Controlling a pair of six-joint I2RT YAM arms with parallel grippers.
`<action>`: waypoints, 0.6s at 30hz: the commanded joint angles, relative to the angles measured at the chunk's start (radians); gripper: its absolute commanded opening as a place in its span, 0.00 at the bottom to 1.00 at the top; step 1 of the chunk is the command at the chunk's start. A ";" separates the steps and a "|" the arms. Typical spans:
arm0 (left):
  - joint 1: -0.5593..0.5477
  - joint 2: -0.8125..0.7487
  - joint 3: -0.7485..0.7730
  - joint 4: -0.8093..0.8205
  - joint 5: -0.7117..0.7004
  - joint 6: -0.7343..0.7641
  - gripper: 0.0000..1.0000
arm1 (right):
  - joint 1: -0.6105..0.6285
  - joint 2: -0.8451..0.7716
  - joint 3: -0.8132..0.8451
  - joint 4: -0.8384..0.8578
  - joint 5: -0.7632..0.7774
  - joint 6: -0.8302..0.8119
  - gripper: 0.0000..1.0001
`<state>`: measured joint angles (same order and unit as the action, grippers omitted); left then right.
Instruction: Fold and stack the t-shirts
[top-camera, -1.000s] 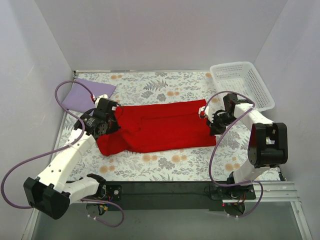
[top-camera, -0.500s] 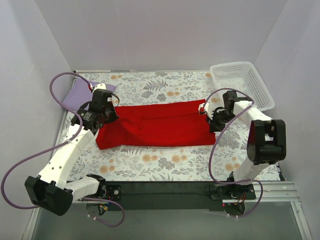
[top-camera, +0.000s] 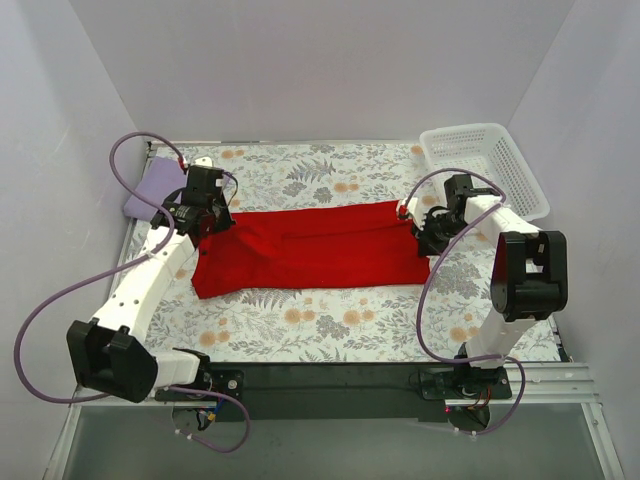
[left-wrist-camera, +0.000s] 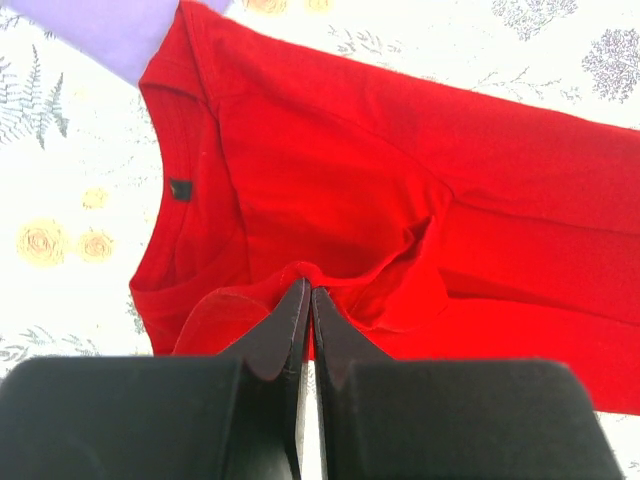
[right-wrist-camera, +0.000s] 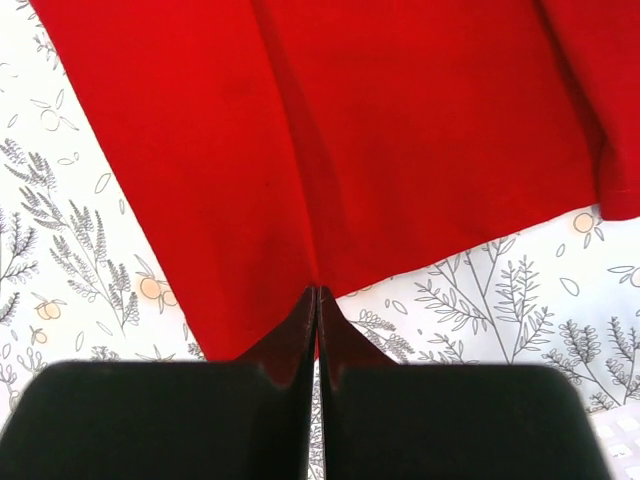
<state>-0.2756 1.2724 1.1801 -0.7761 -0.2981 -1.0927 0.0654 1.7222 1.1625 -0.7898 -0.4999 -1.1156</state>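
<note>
The red t-shirt (top-camera: 310, 250) lies stretched left to right across the middle of the flowered table, folded into a long band. Its collar end (left-wrist-camera: 185, 190) points left. My left gripper (top-camera: 205, 215) is shut, pinching a raised fold of red cloth near the collar (left-wrist-camera: 308, 288). At the shirt's right end my right gripper (top-camera: 420, 230) is also shut, its tips nipping the hem edge (right-wrist-camera: 318, 291). The pale lilac t-shirt (top-camera: 150, 190) lies folded at the back left corner, and the red shirt's shoulder overlaps its edge (left-wrist-camera: 110, 35).
A white lattice basket (top-camera: 485, 168) stands at the back right corner. White walls close in the table on the left, back and right. Purple cables loop from both arms. Bare flowered cloth (top-camera: 330, 320) shows in front of the shirt.
Both grippers have drawn back toward the far side with the red cloth in them. The left one went back and left, and the bunched left end has pulled flat.
</note>
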 joint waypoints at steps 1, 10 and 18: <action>0.010 0.019 0.058 0.041 0.011 0.043 0.00 | -0.006 0.014 0.048 0.017 -0.012 0.028 0.01; 0.016 0.067 0.084 0.051 0.017 0.066 0.00 | -0.007 0.045 0.083 0.031 -0.005 0.053 0.01; 0.018 0.053 0.087 0.052 0.007 0.071 0.00 | -0.006 0.071 0.114 0.052 0.006 0.091 0.01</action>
<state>-0.2638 1.3556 1.2263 -0.7467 -0.2787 -1.0374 0.0654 1.7813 1.2240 -0.7578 -0.4957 -1.0500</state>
